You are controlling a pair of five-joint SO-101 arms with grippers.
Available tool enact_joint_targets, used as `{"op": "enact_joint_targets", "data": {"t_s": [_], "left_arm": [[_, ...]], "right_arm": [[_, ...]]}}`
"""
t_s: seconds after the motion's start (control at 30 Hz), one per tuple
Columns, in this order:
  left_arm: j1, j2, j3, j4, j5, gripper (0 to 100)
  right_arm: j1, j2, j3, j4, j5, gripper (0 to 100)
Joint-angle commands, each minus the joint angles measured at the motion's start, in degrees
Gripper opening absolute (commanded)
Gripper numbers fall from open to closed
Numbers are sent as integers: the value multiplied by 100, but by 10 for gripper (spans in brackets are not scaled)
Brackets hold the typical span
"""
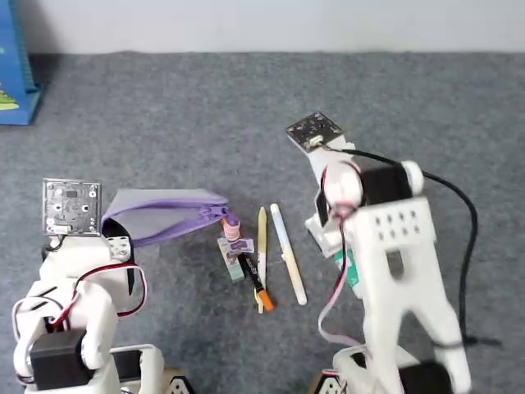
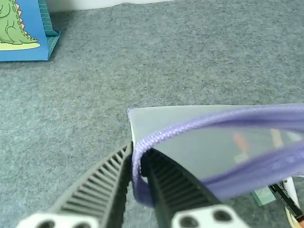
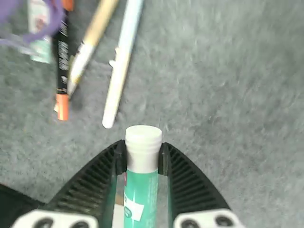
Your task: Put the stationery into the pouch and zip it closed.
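A grey pouch (image 1: 160,215) with a purple zip lies open on the carpet, its mouth towards the stationery. My left gripper (image 2: 137,153) is shut on the pouch's purple zip edge (image 2: 190,127) at its near corner, and in the high view that gripper (image 1: 121,243) sits at the pouch's left end. My right gripper (image 3: 142,145) is shut on a green and white glue stick (image 3: 141,180), held just above the carpet right of the pens; its green body (image 1: 351,276) peeks out under the arm. A white pen (image 1: 288,254), a yellow pen (image 1: 262,238), a black and orange marker (image 1: 255,287) and a small eraser (image 1: 232,256) lie by the pouch mouth.
A blue box with a dinosaur picture (image 2: 23,31) stands at the far left edge (image 1: 12,66). A black cable (image 1: 459,205) runs along the right arm. Open grey carpet stretches beyond the pouch and pens.
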Motion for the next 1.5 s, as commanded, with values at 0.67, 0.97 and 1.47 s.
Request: {"op": "enact_joint_targets", "data": {"t_s": [0.67,0.97,1.47], "left_arm": [[-18,-44,-40,-9,35,12],[-18,-44,-40,-9,35,12],[-18,-44,-40,-9,35,12]], "right_arm": [[-2070,-4892,2382,-3741,-2752,8],[-3486,-5851,4158,-6730,-2725,8],[-3574,-4866,5380,-9982,-2725,8]]}}
